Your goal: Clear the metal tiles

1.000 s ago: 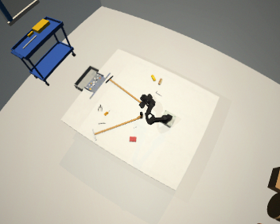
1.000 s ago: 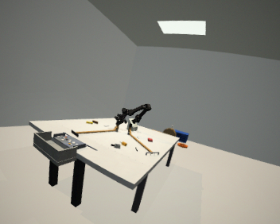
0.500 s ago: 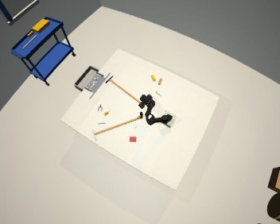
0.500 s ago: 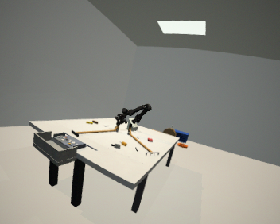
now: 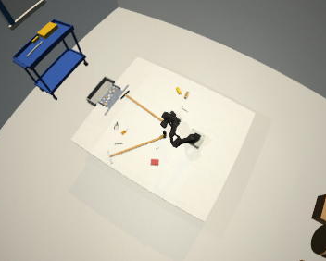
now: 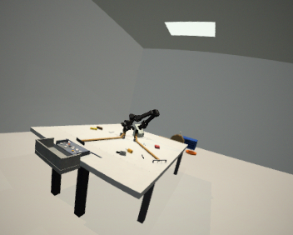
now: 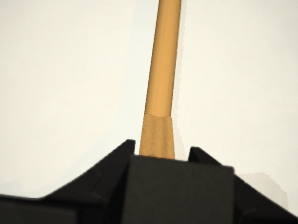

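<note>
Several metal tiles (image 5: 110, 94) (image 6: 72, 147) remain on the bench plate (image 5: 122, 94) (image 6: 82, 152), beside the catch box (image 5: 94, 95) (image 6: 57, 156). The gripper (image 5: 163, 124) (image 6: 123, 135) (image 7: 161, 151) is clamped on the handle of the long scraper (image 5: 144, 108) (image 6: 102, 139) (image 7: 162, 65), whose blade rests near the plate; sweeping, laying down and release remain.

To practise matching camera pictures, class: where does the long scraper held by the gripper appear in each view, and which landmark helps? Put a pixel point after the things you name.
Top: the long scraper (image 5: 144, 107) (image 6: 102, 138) (image 7: 163, 60) slants from upper left to the centre.
Exterior: left of centre, running nearly level.
Wrist: upper middle, handle only.
Shared landmark: the gripper (image 5: 163, 123) (image 6: 123, 134) (image 7: 161, 151), closed on its handle; only partly visible in the wrist view.
</note>
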Controlling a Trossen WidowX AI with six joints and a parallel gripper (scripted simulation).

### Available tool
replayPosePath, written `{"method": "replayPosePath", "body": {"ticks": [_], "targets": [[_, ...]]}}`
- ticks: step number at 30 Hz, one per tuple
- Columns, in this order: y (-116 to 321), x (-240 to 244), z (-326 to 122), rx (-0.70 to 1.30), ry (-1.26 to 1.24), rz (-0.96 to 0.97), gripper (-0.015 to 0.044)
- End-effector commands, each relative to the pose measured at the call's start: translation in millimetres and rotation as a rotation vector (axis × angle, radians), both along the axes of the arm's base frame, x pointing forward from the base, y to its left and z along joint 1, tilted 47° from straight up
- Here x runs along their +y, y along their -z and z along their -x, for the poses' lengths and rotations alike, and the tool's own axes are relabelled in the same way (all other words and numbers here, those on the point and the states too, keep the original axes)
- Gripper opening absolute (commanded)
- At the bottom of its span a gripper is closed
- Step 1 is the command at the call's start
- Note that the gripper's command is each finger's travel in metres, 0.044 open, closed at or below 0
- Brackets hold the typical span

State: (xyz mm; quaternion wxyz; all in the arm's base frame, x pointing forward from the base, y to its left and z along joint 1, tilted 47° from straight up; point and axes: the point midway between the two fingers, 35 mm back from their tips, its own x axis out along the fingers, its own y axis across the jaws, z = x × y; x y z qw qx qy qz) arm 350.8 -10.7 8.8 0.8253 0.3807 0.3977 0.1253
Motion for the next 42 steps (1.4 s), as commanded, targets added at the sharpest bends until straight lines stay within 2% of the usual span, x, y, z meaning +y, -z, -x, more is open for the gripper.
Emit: {"method": "replayPosePath", "body": {"ticks": [1,18,31,42], "targets": [[-9.4,6.0,-1.4,-0.025,-0.018,-0.003,0.0000],[-23.3,19.0,0.5,-0.074,-0.065,-0.006,0.0000],[-13.6,9.9,2.9,-0.093,-0.084,-0.005,0.0000],[-14.1,10.5,22.0,-0.093,-0.085,-0.005,0.0000]]}}
